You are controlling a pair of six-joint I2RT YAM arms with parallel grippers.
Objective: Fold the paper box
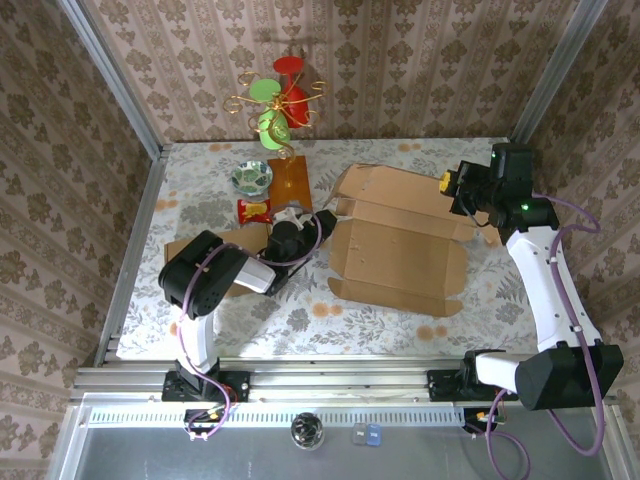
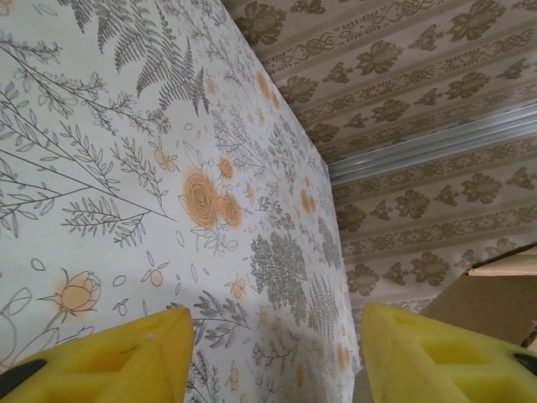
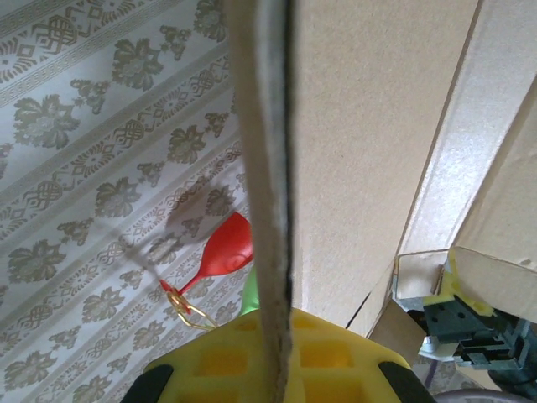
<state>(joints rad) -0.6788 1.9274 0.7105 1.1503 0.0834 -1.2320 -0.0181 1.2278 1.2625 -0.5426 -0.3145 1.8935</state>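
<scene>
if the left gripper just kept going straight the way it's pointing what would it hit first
Probably the floral tablecloth: the left gripper points shallowly along it, yellow fingers open. The brown cardboard box lies off to one side; depth unclear.

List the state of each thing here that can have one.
paper box, unfolded, mostly flat, far flap raised
left gripper, open, holding nothing
right gripper, shut on the far flap's edge
small bowl, upright
</scene>
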